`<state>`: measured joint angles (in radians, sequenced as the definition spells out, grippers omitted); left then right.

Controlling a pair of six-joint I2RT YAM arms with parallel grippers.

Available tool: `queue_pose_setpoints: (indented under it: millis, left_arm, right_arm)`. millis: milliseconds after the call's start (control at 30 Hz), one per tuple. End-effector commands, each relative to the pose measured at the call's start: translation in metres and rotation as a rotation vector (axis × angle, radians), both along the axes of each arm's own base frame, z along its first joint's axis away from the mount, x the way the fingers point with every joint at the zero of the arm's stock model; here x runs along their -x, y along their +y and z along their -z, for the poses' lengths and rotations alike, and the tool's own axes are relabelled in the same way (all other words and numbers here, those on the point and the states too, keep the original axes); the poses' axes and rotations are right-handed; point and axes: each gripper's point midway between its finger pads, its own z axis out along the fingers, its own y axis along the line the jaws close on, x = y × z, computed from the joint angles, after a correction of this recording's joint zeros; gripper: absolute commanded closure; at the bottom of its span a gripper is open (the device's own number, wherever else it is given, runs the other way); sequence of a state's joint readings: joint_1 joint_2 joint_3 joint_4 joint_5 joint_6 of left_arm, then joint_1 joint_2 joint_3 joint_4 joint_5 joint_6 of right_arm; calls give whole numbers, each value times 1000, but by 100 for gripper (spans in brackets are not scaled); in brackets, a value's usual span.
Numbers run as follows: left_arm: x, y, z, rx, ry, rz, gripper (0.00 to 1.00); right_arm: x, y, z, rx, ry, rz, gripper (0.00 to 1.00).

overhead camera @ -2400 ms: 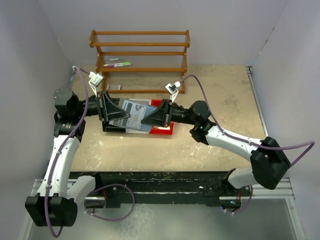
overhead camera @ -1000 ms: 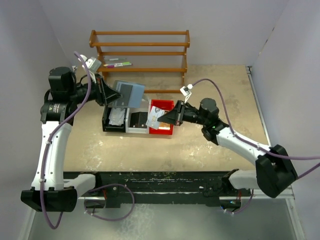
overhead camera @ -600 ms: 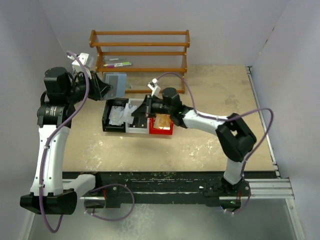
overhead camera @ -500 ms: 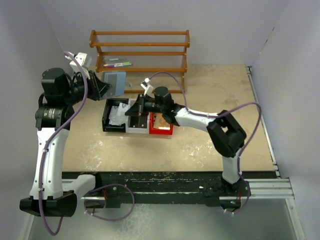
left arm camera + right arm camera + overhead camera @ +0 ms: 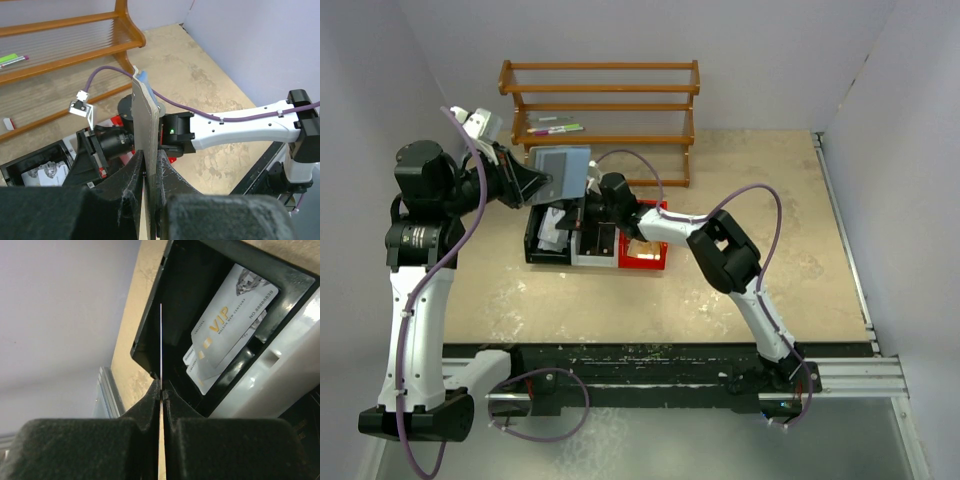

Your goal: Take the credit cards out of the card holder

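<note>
Both grippers are clamped on something thin. The left gripper (image 5: 541, 181) has its fingers closed on the lower edge of the holder (image 5: 562, 170) and holds it in the air, clear of the table (image 5: 760, 200), toward the far left corner. The holder hangs above the back of a row of three bins, just in front of the foot of the rack (image 5: 600, 90). From above, one grey-blue face shows, tilted up. In the left wrist view it stands upright and edge-on between the fingers; I cannot tell whether it is folded shut.

The right arm reaches leftward across the bins. The right gripper (image 5: 161, 386) is over the black bin (image 5: 532, 242), at the left end of the row. Its fingers are pressed flat on a card (image 5: 161, 340), seen edge-on as a thin pale line that points down into that bin. The card touches nothing else as far as can be seen.

Several VIP cards (image 5: 227, 327) lie overlapped on the floor of the black bin. The white bin (image 5: 592, 258) touches it on the right, and the red bin (image 5: 655, 262) ends the row. The red bin holds something tan, too small to make out.

A few pens (image 5: 556, 128) lie on a middle shelf of the rack.
</note>
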<state>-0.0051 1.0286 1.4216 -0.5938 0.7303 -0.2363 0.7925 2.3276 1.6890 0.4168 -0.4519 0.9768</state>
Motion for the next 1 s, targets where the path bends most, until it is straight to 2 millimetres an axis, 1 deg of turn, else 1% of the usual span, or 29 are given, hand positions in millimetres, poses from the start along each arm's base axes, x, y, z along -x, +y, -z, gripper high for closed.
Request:
queue_pose_setpoints:
  millis: [0, 33, 100, 267, 333, 467, 533, 600, 633, 667, 700, 767, 867, 933, 967]
  left_arm:
    - [15, -7, -25, 27, -75, 51, 100]
    - [16, -7, -25, 27, -76, 51, 100]
    - [18, -8, -26, 29, -77, 54, 100]
    - [23, -9, -27, 32, -75, 60, 100]
    - [25, -9, -27, 32, -73, 62, 100]
    - [28, -10, -26, 32, -66, 70, 100]
    - [29, -10, -25, 28, -63, 71, 100]
    - [30, -10, -25, 27, -62, 71, 100]
    - [31, -10, -25, 29, -60, 72, 100]
    - [32, -10, -25, 31, -60, 73, 100]
    - [32, -10, -26, 34, -58, 75, 100]
    - [33, -11, -26, 40, -54, 80, 100]
    - [34, -13, -28, 46, -47, 92, 100]
    - [36, -14, -30, 51, -48, 99, 100]
    - [38, -14, -31, 54, -50, 101, 100]
  right_arm:
    - [-10, 10, -32, -42, -41, 4, 100]
    - [-13, 11, -30, -33, -39, 11, 98]
    - [-20, 11, -28, -7, -45, 35, 89]
    - [-19, 6, -27, 18, -44, 46, 79]
    - [-16, 3, -29, 26, -52, 42, 78]
    - [-16, -4, -38, 40, -78, 54, 75]
    - [-16, -9, -47, 44, -96, 61, 74]
    - [-15, -16, -60, 42, -119, 71, 72]
    - [-15, -22, -66, 44, -136, 74, 69]
    - [-15, -29, -81, 38, -164, 81, 67]
    - [-14, -39, -81, 60, -175, 93, 64]
    - [-16, -60, -87, 112, -216, 136, 56]
    - [-18, -95, -83, 228, -241, 219, 53]
    - [-18, -117, -76, 318, -243, 279, 51]
    - [-23, -132, -70, 383, -252, 346, 51]
